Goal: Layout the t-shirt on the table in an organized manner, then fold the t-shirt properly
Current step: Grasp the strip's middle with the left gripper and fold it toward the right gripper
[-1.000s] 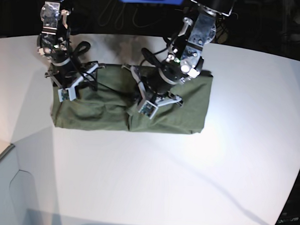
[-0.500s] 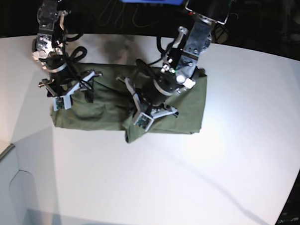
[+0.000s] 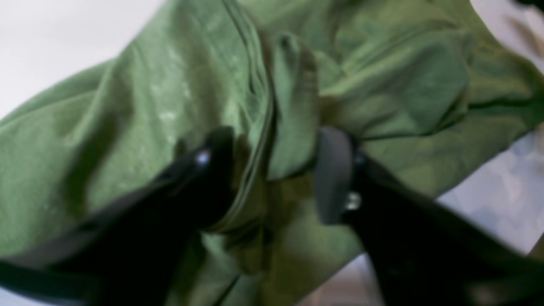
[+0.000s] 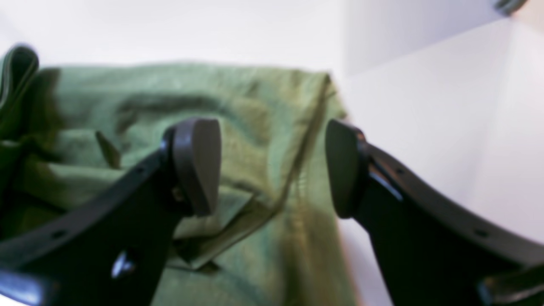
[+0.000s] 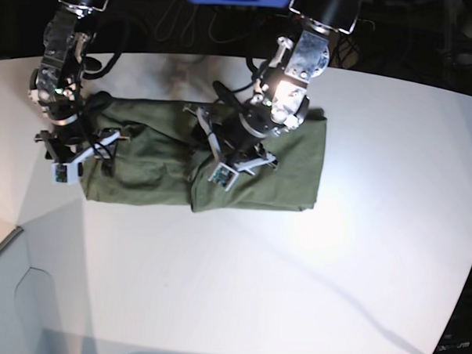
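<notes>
Shirt's (image 5: 155, 154) folded flap (image 5: 252, 166) further leftward

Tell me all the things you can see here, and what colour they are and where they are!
t-shirt: one, olive green, lying folded and wrinkly on the far part of the table.
table: one, white, filling most of the base view.
grey panel: one, light grey, at the near corner of the table on the base view's left.
left gripper: one, black, jaws apart with a raised fold of the t-shirt between them, over the shirt's middle.
right gripper: one, black, jaws wide apart and holding nothing, above the shirt's edge on the base view's left.
</notes>
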`<state>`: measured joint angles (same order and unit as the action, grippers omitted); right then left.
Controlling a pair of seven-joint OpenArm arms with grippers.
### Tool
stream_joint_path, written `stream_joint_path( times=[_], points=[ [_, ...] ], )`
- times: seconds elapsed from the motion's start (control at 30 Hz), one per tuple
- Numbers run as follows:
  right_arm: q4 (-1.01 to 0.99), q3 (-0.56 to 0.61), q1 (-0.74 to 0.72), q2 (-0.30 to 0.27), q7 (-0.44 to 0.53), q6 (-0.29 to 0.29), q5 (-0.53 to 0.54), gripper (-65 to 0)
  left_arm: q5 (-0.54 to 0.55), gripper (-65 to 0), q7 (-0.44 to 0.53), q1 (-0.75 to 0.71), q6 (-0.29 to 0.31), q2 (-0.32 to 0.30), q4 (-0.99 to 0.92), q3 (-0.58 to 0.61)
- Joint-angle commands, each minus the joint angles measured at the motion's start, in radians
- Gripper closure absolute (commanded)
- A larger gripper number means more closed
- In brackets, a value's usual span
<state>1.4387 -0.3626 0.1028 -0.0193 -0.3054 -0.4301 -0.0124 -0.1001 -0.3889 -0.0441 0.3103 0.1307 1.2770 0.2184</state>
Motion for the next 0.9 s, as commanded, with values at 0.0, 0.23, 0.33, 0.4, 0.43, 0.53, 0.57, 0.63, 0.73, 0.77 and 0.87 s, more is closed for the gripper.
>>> stream_joint_path(
  times=[0.0,0.23,0.33,0.4,0.43,0.53,0.57,0.63,0.73,0.77,0.87],
  points=[
    [-0.003,-0.002,-0.019,-0.009,0.018,-0.002,0.01,-39.3,0.013,-37.2,0.021,0.002,0.003,0.013,0.023,0.003],
    [-0.126,-0.013,-0.036,-0.018,0.019,0.004,0.007,-39.3,0.043,-43.1,0.029,0.0,0.014,0.013,0.054,0.002],
    [-0.152,-0.037,-0.054,-0.021,0.019,0.004,0.007,-39.3,0.164,-43.1,0.029,-0.018,0.014,0.004,0.117,-0.004],
    [-0.166,-0.062,-0.062,-0.023,0.019,0.004,0.007,-39.3,0.241,-43.1,0.023,-0.02,0.013,-0.033,0.171,-0.004],
    [-0.166,-0.077,-0.064,-0.023,0.019,0.004,0.007,-39.3,0.279,-43.1,0.023,-0.02,0.011,-0.059,0.203,-0.004],
    [-0.164,-0.097,-0.064,-0.024,0.019,0.004,0.007,-39.3,0.386,-43.1,0.021,-0.021,0.005,-0.131,0.258,-0.006],
    [-0.164,-0.1,-0.065,-0.026,0.019,0.004,0.007,-39.3,0.414,-43.1,0.021,-0.021,0.003,-0.164,0.264,-0.006],
    [-0.169,-0.1,-0.065,-0.041,0.019,0.004,0.005,-39.3,0.458,-43.1,0.026,-0.021,0.003,-0.227,0.263,-0.007],
    [-0.192,-0.095,-0.065,-0.044,0.019,0.004,0.005,-39.3,0.514,-43.1,0.029,-0.035,0.003,-0.288,0.238,-0.072],
    [-0.204,-0.094,-0.065,-0.044,0.019,0.004,0.005,-39.3,0.527,-43.1,0.029,-0.044,0.003,-0.297,0.234,-0.11],
    [-0.241,-0.094,-0.065,-0.044,0.022,0.004,0.005,-39.0,0.537,-43.1,0.028,-0.075,0.003,-0.305,0.224,-0.256]
  ],
)
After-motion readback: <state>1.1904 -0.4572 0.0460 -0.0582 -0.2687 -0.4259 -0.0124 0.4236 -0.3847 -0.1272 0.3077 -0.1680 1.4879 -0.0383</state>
